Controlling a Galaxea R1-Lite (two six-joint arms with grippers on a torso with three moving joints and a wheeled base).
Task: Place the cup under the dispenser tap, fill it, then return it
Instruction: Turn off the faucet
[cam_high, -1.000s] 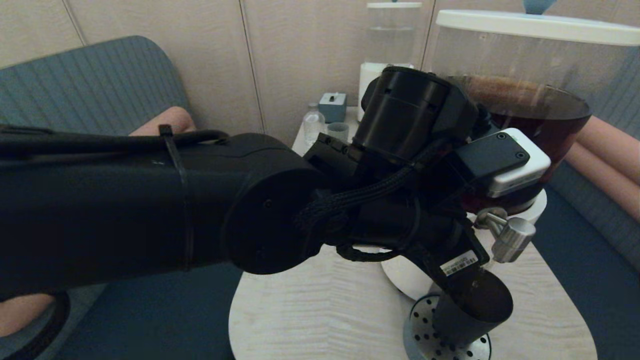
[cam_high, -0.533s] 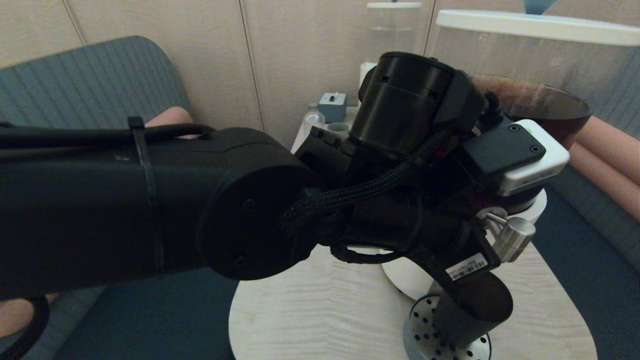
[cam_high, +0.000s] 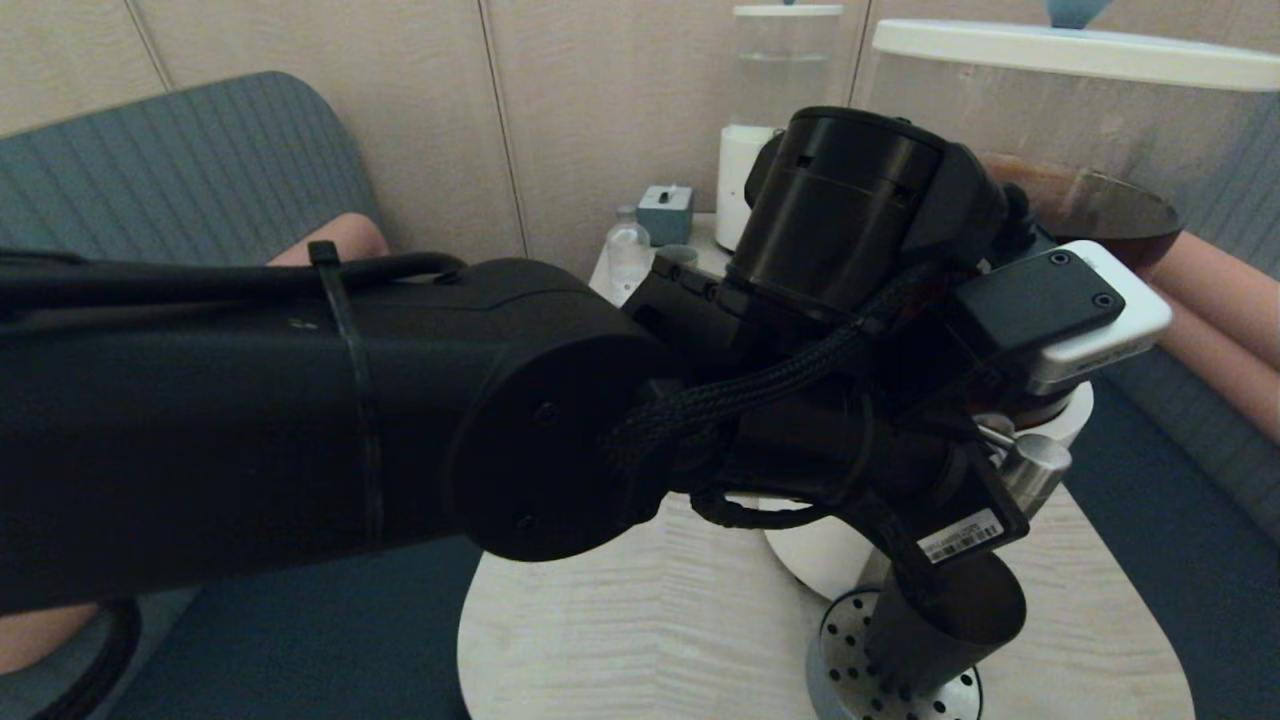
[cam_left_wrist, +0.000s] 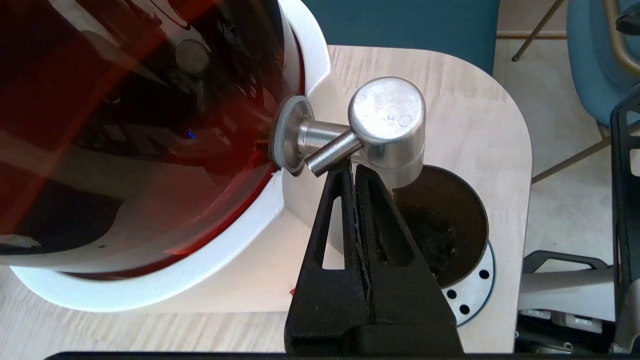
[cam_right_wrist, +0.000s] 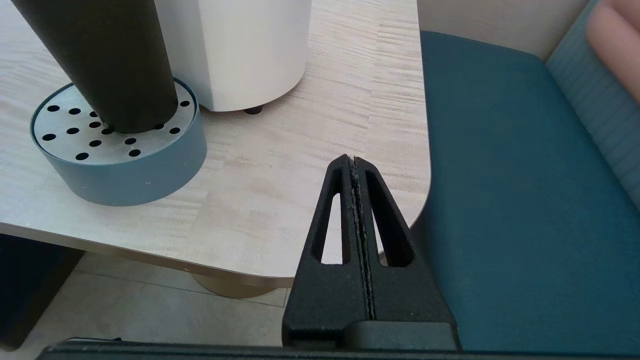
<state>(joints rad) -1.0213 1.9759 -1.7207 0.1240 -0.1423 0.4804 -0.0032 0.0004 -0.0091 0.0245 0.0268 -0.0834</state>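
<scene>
We see the black cup (cam_left_wrist: 440, 225) standing on the round drip tray (cam_right_wrist: 120, 150) under the steel tap (cam_left_wrist: 387, 125). Our left claw (cam_left_wrist: 354, 167) is pinched closed, its tips touching the tap's little lever. Our right claw (cam_right_wrist: 354, 160) is closed too, near the table (cam_right_wrist: 310, 125) edge.

Your left gripper (cam_left_wrist: 352, 170), fingers pressed together, sits tight against the lever of the dispenser tap (cam_left_wrist: 387, 130) at the centre of the left wrist frame. The big dispenser (cam_left_wrist: 150, 150) walls off the whole left side. Directly beneath the tap, the cup (cam_left_wrist: 440, 225) fills the perforated drip tray (cam_left_wrist: 475, 290), so nothing can pass there. Bare table (cam_left_wrist: 475, 100) lies open at the upper right. In the right wrist frame, your right gripper (cam_right_wrist: 355, 162) hangs closed past the table edge (cam_right_wrist: 350, 125), with open tabletop between it and the tray.
</scene>
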